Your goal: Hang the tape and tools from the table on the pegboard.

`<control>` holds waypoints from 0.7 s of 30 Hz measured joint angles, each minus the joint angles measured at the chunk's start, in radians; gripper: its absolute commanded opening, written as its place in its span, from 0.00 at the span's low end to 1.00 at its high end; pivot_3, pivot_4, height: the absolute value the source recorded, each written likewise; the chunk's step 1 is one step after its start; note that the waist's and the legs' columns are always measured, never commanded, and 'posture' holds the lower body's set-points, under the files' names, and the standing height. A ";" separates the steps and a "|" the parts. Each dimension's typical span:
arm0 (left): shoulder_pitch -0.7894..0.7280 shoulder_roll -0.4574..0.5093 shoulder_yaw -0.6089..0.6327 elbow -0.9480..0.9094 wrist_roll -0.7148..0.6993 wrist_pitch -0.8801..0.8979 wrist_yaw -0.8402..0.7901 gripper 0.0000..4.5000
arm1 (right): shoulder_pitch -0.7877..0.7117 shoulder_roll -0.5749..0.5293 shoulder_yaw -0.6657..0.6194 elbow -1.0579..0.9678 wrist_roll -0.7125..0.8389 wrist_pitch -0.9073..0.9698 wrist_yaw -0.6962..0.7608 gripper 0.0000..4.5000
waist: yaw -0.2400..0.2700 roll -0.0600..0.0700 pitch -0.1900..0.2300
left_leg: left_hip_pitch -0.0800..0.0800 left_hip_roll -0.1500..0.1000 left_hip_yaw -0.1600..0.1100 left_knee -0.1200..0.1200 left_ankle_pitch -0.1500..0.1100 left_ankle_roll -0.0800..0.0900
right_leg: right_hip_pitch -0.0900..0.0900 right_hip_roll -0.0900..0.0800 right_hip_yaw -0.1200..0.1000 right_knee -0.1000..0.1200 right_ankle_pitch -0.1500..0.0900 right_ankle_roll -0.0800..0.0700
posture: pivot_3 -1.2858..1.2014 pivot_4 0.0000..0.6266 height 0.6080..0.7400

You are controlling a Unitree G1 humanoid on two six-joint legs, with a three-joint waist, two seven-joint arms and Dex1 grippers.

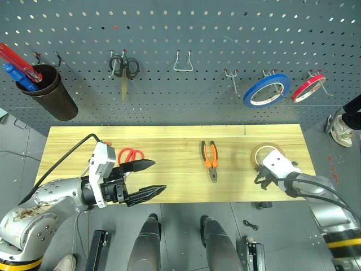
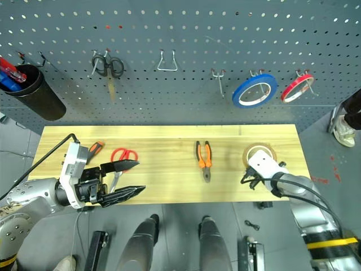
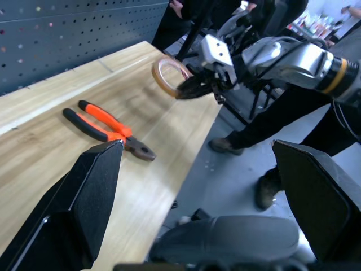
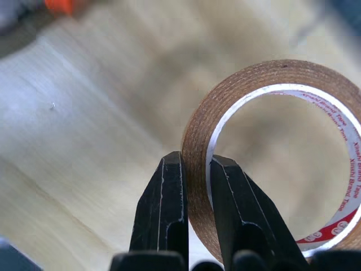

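My right gripper (image 4: 194, 162) is shut on the rim of the yellow-tan tape (image 4: 198, 127), one finger outside the ring and one inside. The tape (image 1: 260, 151) stands tilted over the right end of the pale wooden table (image 1: 169, 140). The orange-and-black pliers (image 1: 210, 160) lie flat mid-table. Red-handled scissors (image 1: 131, 154) lie at the left, just behind my open left gripper (image 1: 158, 176), which hovers empty over the front edge. A short orange-and-black screwdriver (image 2: 96, 148) lies beside the scissors. The dark pegboard (image 1: 180, 34) rises behind the table.
On the pegboard hang black-handled scissors (image 1: 124, 66), a blue ring (image 1: 267, 90), a red ring (image 1: 308, 87) and a dark cup (image 1: 49, 93) with long red-and-blue tools. Two bare hooks (image 1: 183, 62) (image 1: 230, 74) sit between them. A person's shoe (image 1: 338, 127) stands at the right.
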 measured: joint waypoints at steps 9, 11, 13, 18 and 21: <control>-0.027 -0.005 0.044 -0.003 -0.153 0.065 0.156 1.00 | 0.211 -0.031 -0.053 -0.352 -0.217 -0.276 -0.132 0.06 | 0.004 -0.001 0.000 | 0.000 0.000 0.000 0.000 0.002 -0.003 | 0.000 0.000 0.000 0.000 0.000 0.000 | 0.57 0.53 1.00; -0.039 -0.004 0.047 -0.004 -0.215 0.084 0.201 1.00 | 0.217 -0.031 -0.053 -0.376 -0.285 -0.353 -0.176 0.06 | 0.002 -0.001 0.000 | 0.000 0.000 0.000 0.000 0.002 -0.004 | 0.000 0.000 0.000 0.001 0.000 0.000 | 0.57 0.53 1.00; -0.062 0.006 0.057 -0.005 -0.307 0.105 0.259 1.00 | 0.181 -0.027 -0.051 -0.386 -0.329 -0.408 -0.204 0.06 | -0.001 -0.001 -0.001 | 0.000 0.000 0.000 0.001 0.003 -0.004 | 0.000 0.000 0.000 0.002 0.001 0.000 | 0.57 0.53 1.00; -0.178 0.045 0.062 0.024 -0.529 0.122 0.414 1.00 | 0.020 -0.010 -0.043 -0.382 -0.363 -0.462 -0.217 0.06 | -0.004 -0.001 -0.001 | 0.002 0.000 -0.001 0.001 0.006 -0.004 | 0.000 0.000 0.000 0.005 0.001 -0.001 | 0.57 0.53 1.00; -0.216 0.055 0.064 0.045 -0.577 0.120 0.474 1.00 | -0.041 0.004 -0.031 -0.366 -0.363 -0.463 -0.207 0.06 | -0.005 -0.001 -0.001 | 0.002 -0.001 -0.001 0.000 0.006 -0.004 | 0.001 0.000 0.000 0.005 0.001 -0.001 | 0.57 0.53 1.00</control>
